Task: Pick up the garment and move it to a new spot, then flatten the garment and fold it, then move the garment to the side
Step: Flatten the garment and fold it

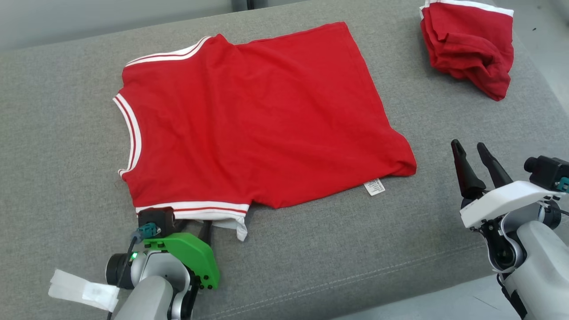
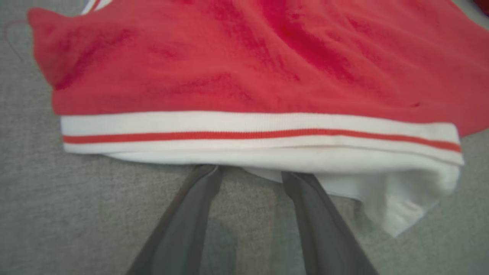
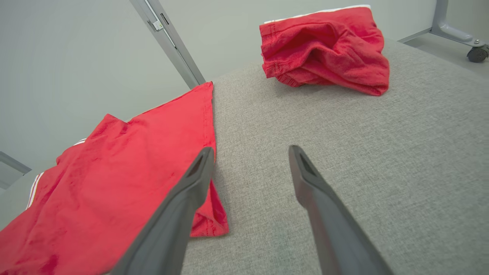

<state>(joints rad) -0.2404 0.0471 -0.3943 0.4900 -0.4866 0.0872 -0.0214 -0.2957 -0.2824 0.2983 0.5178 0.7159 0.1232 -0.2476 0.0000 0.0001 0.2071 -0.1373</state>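
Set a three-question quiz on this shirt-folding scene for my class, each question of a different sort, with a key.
1. The left gripper has its fingers under which part of the red T-shirt? A) its white striped cuff; B) its middle; C) its far edge.
2. True or false: the right gripper stands open, clear of the T-shirt.
3. Fill in: the crumpled red garment lies near the grey cushion's far ____ corner.
Key: 1 A; 2 true; 3 right.
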